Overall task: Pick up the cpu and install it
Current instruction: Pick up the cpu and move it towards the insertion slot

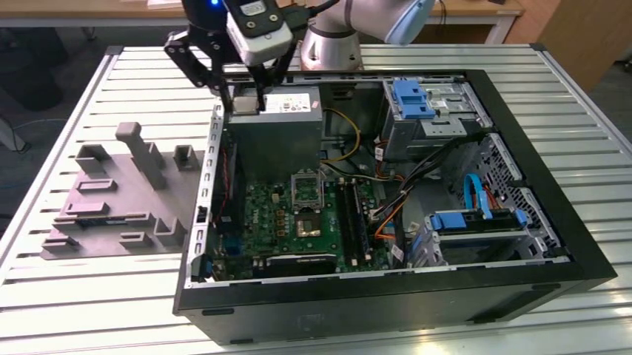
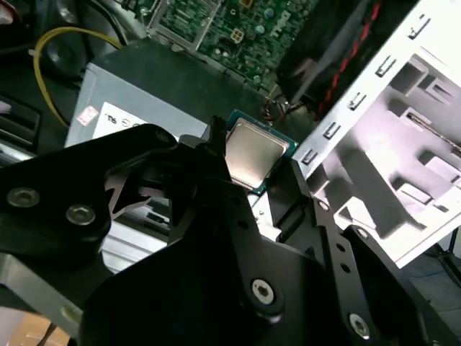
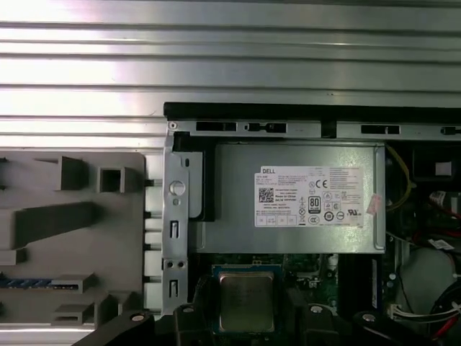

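1. My gripper [image 2: 256, 161] was clamped on the cpu [image 2: 248, 148], which sat pinched between its fingers.
2. Close below the gripper sat the grey metal box [image 3: 302, 198].
3. Farther off and lower down lay the socket [image 1: 306, 190].

1. We see the gripper [image 1: 245, 100] above the power supply [image 1: 281, 133], clamping the cpu [image 1: 244, 108].
2. Open computer case [image 1: 395, 303] sits on the slatted table [image 1: 89, 296].
3. Grey tray [image 1: 109, 214] lies just beside the case, on the exterior view's left.
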You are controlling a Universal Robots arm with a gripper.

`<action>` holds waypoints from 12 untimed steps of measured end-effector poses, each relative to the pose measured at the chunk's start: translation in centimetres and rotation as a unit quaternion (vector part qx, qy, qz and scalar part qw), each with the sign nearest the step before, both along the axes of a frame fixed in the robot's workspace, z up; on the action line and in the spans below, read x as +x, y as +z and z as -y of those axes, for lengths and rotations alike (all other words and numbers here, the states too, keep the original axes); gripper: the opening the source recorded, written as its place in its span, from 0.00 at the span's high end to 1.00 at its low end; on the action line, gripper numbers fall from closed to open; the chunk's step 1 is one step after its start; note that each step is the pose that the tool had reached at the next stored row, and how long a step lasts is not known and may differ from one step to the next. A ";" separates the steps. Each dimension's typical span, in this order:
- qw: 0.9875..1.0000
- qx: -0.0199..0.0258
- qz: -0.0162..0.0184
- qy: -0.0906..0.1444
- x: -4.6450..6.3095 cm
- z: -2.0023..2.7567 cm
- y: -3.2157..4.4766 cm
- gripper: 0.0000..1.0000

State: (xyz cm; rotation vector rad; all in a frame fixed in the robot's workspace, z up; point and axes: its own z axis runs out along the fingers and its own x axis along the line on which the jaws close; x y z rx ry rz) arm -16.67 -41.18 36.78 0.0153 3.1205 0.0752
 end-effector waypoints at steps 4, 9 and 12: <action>1.000 0.000 0.000 0.000 1.3 0.00 -0.02 0.53; 1.000 0.000 0.000 0.000 3.1 0.00 -0.05 0.53; 1.000 0.000 0.000 0.000 4.2 0.00 -0.07 0.53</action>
